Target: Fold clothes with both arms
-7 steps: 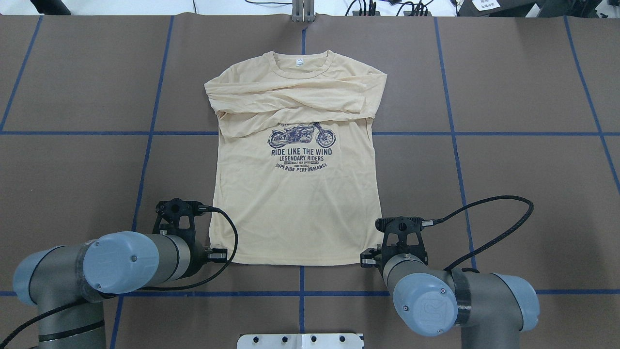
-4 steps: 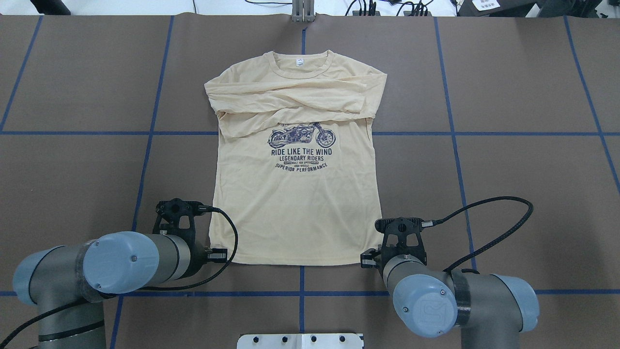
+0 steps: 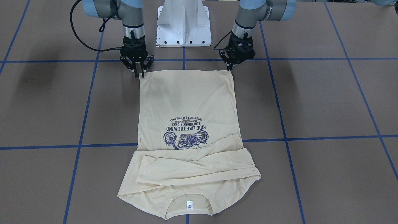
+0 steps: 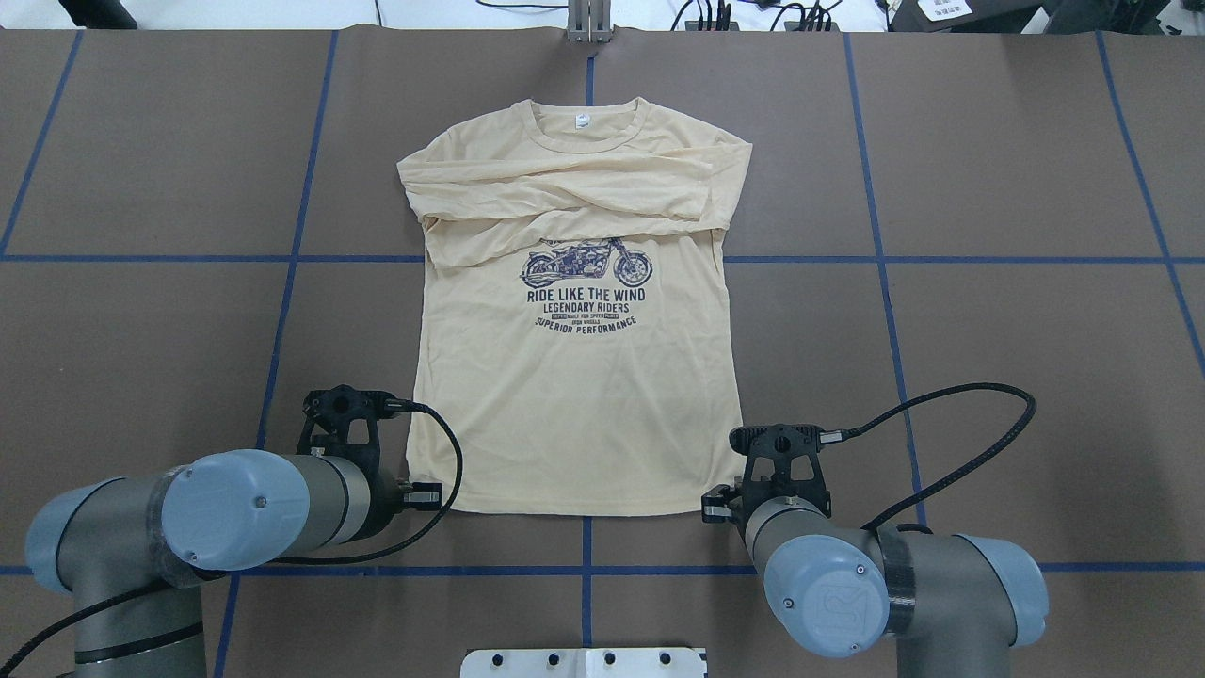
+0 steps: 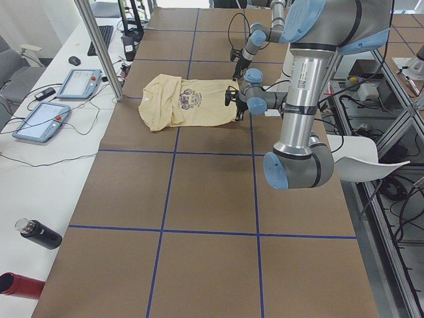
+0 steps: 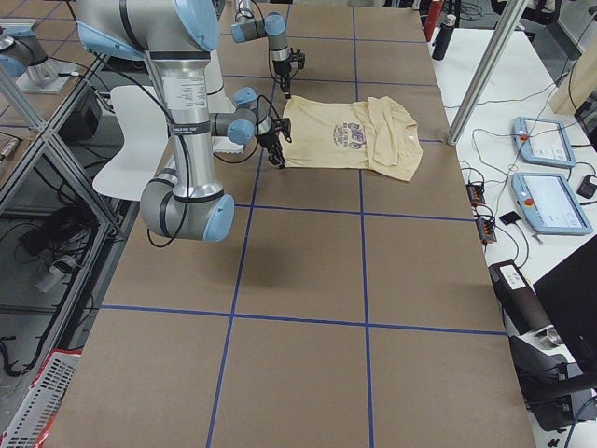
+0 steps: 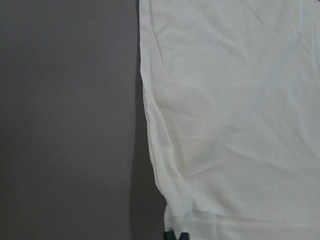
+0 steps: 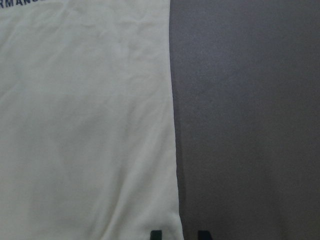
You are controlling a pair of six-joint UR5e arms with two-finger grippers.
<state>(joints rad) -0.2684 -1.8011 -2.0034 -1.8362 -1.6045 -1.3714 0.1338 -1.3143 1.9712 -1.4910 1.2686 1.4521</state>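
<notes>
– Locating the shirt (image 4: 574,395): flat on the table (image 4: 988,311), print up, collar (image 4: 584,132) at the far side, both sleeves (image 4: 565,193) crossed over the chest. Hem (image 4: 574,513) nearest the robot.
– Grippers?
– One at each hem corner. Left gripper (image 3: 231,67): fingers (image 7: 170,235) pinched together on its corner, cloth puckering toward them. Right gripper (image 3: 139,74): fingertips (image 8: 156,234) apart, straddling the other corner, nothing clamped yet.
– Step in hand, then?
– By my reading, securing both corners so the hem can be folded up toward the collar. Only half secured.
– What makes it go well?
– The right side should bite both layers, a little inside the edge, before anything lifts. The cloth looks thin, so a shallow pinch will likely slip. Then raise both corners together, level, hem taut between them, and carry it straight along the shirt's length. Lay it down just short of the collar, sleeves trapped underneath.
– Risk?
– One corner lagging: a skewed fold, or the sleeves dragged loose.
</notes>
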